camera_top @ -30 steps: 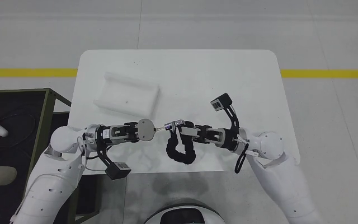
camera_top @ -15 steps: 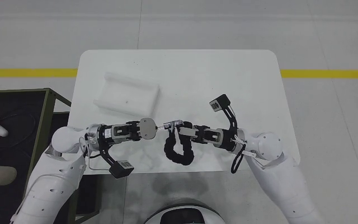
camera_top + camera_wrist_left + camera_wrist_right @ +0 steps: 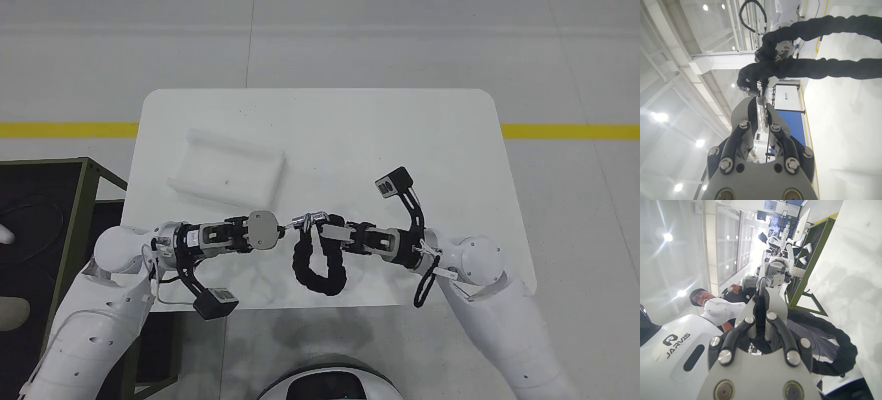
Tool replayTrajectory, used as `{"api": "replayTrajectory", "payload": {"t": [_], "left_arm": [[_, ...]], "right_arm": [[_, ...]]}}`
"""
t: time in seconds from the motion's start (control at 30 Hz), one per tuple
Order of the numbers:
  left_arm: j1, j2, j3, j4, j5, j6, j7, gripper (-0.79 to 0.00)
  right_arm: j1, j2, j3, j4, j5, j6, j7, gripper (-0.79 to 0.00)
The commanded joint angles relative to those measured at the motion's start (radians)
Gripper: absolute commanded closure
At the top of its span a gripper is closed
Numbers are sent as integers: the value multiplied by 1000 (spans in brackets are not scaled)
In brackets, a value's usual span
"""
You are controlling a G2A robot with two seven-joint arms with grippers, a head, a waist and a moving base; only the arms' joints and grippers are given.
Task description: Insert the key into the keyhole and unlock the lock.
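Note:
A black fabric-covered loop lock (image 3: 320,268) hangs over the table's front middle. My right gripper (image 3: 326,232) is shut on its upper end, next to the metal lock head (image 3: 311,219). In the right wrist view the fingers (image 3: 779,306) clamp the black sleeve (image 3: 760,309). My left gripper (image 3: 276,228) faces it from the left, starting to open around a small silver key (image 3: 292,226). In the left wrist view the key (image 3: 763,115) lies between the pads and its tip points at the lock head (image 3: 752,91). Whether the key sits in the keyhole I cannot tell.
A white foam tray (image 3: 228,165) lies at the table's back left. The white table (image 3: 400,130) has free room at the back and right. A green-framed black cart (image 3: 60,200) stands off the left edge.
The right gripper has shifted slightly to the left, the left one slightly to the right. The hanging black loop has swung a little left and drawn in under the right gripper.

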State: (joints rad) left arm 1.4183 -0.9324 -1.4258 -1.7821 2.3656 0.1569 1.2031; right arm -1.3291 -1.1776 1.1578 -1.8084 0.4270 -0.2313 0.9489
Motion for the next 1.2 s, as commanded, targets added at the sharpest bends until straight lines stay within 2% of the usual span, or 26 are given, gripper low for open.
{"api": "replayTrajectory", "payload": {"t": [0.0,0.1,0.2,0.6,0.63,0.83,0.97,1.1,1.17], "left_arm": [[-2,1,-18,23,-20,-12,-20,-785],[3,2,-37,41,-30,-11,-39,-785],[10,3,-46,66,-49,-49,-70,-785],[10,3,-46,66,-49,-49,-70,-785],[12,2,-40,67,-78,-86,-90,-785],[-63,11,-80,53,-314,-539,-137,-785],[-104,23,-93,110,-490,-910,-136,-785],[-116,34,-38,94,-729,-1078,-303,-785],[-115,33,-3,133,-889,-1168,-394,-785]], "right_arm": [[-1,2,13,8,15,-6,2,0],[-6,5,37,18,44,-15,7,0],[-10,7,56,30,87,-3,17,0],[-12,7,59,29,82,1,12,0],[-11,8,60,25,73,3,6,0],[21,11,104,72,92,-40,24,0],[52,13,125,120,103,-64,64,0],[83,13,130,168,118,-76,103,0],[102,12,126,192,126,-73,137,0]]}}
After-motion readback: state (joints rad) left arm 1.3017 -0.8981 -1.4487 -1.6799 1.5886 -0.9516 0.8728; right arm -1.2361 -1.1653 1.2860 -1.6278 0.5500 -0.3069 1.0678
